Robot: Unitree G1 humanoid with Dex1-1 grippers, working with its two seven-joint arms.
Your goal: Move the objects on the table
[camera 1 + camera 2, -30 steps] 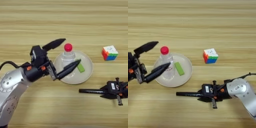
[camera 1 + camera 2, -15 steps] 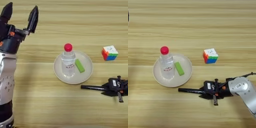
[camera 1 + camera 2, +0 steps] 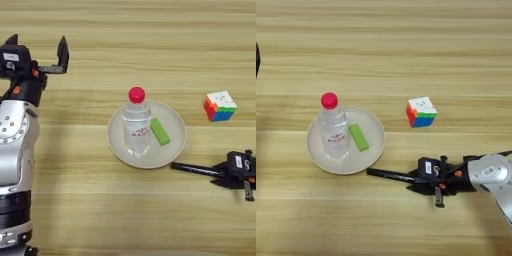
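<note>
Right eye view shows, nearest the camera at about five o'clock, the right gripper (image 3: 415, 182) lying low on the wide light-brown wooden table (image 3: 406, 50), its two black fingers closed narrowly on the slim black marker pen (image 3: 390, 174). The pen lies flat, its free end pointing toward nine o'clock and stopping just beside the near rim of the round cream-coloured shallow plate (image 3: 372, 148); whether it touches the rim cannot be told.

On that plate, left of centre, stands the small clear plastic water bottle with a red cap and white label (image 3: 333, 131), upright. Just beside it, on its three o'clock side, a small flat light-green block (image 3: 359, 137) lies on the plate, tilted a little.

Farther off, at about two o'clock from the plate and well apart from it, a small multi-coloured puzzle cube (image 3: 421, 111) sits on the bare wood.

Farthest, at ten o'clock in the left eye view, the left gripper (image 3: 36, 47) is raised clear of the plate, its two black fingers spread wide and holding nothing, with the silver left arm (image 3: 15, 150) running down the nine o'clock edge.
</note>
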